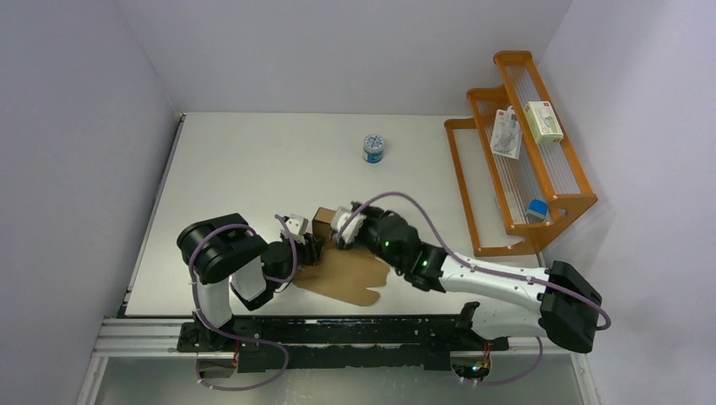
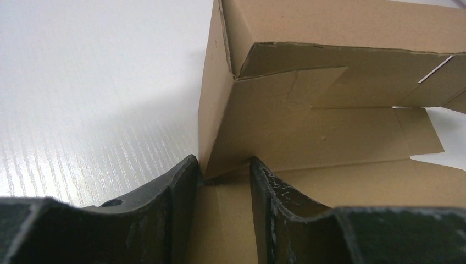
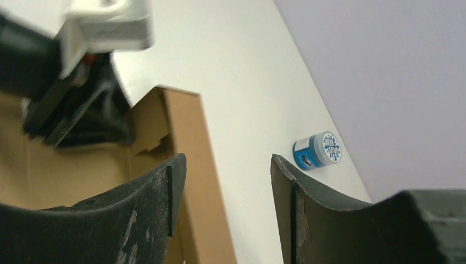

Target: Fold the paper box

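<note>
Midway through, by the look of it: standing up and locking the walls of the paper box (image 1: 346,274). Lies on the bench (image 1: 253,169) just in front of both arms, mostly a flat brown sheet, with the far end raised into an upright corner.

Left pincer (image 2: 224,168): astride the bottom of that raised corner, one finger outside the wall, the other inside over the floor panel. Cannot tell whether clenched on the card or merely bracketing it. Right pincer (image 3: 228,165): released, jaws well apart and empty, beside the top edge of the raised wall.

Next move probably calls for pinning the corner with the left, bringing the right onto a loose flap, then folding it inward along its crease, gently, to avoid buckling thin card.

Nothing inside the half-formed box but bare card. Round tin (image 1: 374,148) well apart toward the back, lid on, contents hidden. Orange rack (image 1: 578,202) at the right: white packages (image 1: 545,121) on the upper tiers, a small blue item (image 1: 534,210) lower down.
</note>
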Motion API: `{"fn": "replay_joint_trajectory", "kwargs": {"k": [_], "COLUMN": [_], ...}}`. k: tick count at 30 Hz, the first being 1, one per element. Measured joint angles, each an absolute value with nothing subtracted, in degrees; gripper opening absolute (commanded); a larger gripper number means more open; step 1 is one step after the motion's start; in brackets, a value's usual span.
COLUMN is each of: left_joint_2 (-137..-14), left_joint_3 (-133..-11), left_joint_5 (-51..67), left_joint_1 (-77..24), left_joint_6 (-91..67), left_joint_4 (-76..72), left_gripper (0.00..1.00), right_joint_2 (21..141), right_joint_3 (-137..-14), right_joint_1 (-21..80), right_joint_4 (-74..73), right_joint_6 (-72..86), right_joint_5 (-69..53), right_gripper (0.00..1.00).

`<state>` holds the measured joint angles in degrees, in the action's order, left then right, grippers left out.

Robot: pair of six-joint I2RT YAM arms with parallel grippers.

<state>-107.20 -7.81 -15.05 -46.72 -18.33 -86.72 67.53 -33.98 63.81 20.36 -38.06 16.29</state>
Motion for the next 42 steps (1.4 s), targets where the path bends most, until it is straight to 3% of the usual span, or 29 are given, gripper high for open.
{"fn": "replay_joint_trajectory", "kwargs": {"k": [6,17,33,42], "left_joint_2": [-107.2,-107.2,-101.4,-103.4], "left_joint_3": [-7.8,-8.0,-9.2,-12.4], "left_joint_5": [-15.1,-15.7,-17.9,-18.9], "left_joint_1": [-46.7,-46.7,-46.6,-46.2], "left_joint_6": [-18.2,-17.5,-14.2,-11.1], "left_joint_4": [-86.7,-86.7,-86.2,-85.7], "left_gripper": [0.43,0.43,0.42,0.42], "right_joint_2": [71.9,88.4,91.2,91.1], "right_joint_3": [-40.7,-45.3,-44.6,-45.8], "right_joint_1": [54.2,52.8,49.1,45.9], "right_joint_4": [22.3,24.4,23.9,21.4], "right_joint_6": [-27.9,-21.7,-19.6,-17.5], "right_joint_5": [9.5,5.2,-3.5,-7.3], "right_gripper": [0.59,0.58,0.53,0.55]}}
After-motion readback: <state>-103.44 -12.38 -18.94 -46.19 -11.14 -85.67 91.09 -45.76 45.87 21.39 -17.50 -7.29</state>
